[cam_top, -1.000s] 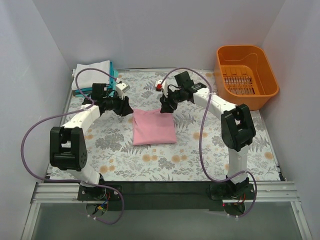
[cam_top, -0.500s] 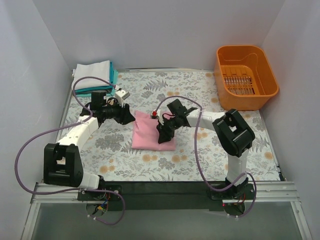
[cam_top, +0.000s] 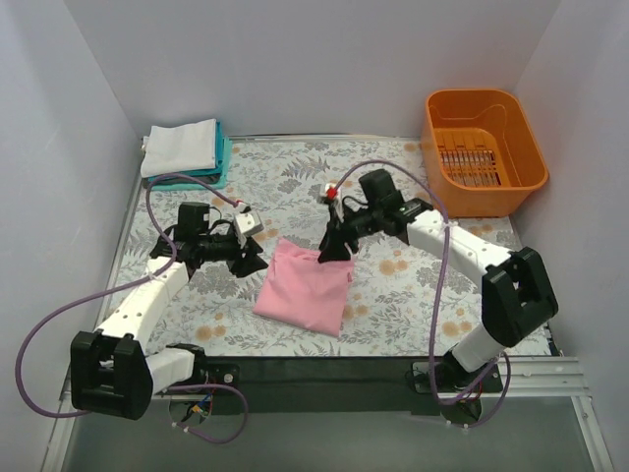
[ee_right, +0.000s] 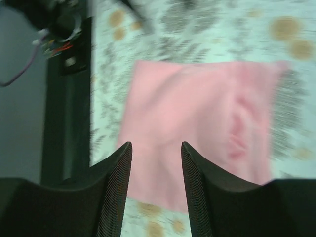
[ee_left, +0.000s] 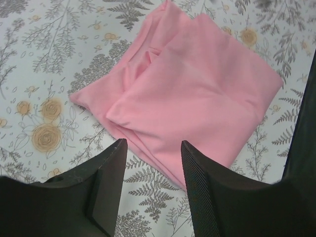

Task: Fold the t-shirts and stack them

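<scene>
The folded light pink t-shirt (cam_top: 303, 287) lies on the floral table, turned at an angle, near the front middle. It also shows in the left wrist view (ee_left: 192, 84) and, blurred, in the right wrist view (ee_right: 197, 128). My left gripper (cam_top: 252, 258) is open and empty at the shirt's left edge, its fingers (ee_left: 111, 182) just short of the cloth. My right gripper (cam_top: 334, 248) is open and empty, above the shirt's far right corner. A folded white t-shirt (cam_top: 181, 147) lies on a folded teal t-shirt (cam_top: 223, 157) at the back left.
An orange plastic basket (cam_top: 484, 147) stands at the back right. White walls close in the table on the left, back and right. A black strip (cam_top: 324, 369) runs along the near edge by the arm bases.
The pink shirt has slid toward the front and turned at an angle. My right gripper has lifted off it and pulled back to its far corner. My left gripper moved nearer the front.
</scene>
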Controlling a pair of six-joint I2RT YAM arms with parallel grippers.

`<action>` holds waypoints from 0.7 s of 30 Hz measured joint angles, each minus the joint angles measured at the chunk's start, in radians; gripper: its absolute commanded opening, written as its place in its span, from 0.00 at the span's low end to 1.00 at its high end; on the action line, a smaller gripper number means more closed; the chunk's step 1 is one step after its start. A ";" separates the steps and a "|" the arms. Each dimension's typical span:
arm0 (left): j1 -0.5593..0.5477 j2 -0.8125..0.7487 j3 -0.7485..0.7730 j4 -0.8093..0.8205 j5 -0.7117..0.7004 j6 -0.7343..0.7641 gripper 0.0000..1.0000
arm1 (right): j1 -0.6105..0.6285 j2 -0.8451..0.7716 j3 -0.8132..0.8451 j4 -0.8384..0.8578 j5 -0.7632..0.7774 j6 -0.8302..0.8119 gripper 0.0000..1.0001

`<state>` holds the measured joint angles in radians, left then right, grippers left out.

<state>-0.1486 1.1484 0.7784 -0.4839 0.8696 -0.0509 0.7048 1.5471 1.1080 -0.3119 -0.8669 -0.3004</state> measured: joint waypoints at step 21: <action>-0.261 0.455 0.068 0.229 -0.119 0.288 0.30 | -0.184 0.581 0.343 -0.027 0.079 0.058 0.39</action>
<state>-0.4095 1.6032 0.8459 -0.2550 0.7506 0.2375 0.5209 2.1284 1.4506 -0.3393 -0.7883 -0.2420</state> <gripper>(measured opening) 0.325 0.410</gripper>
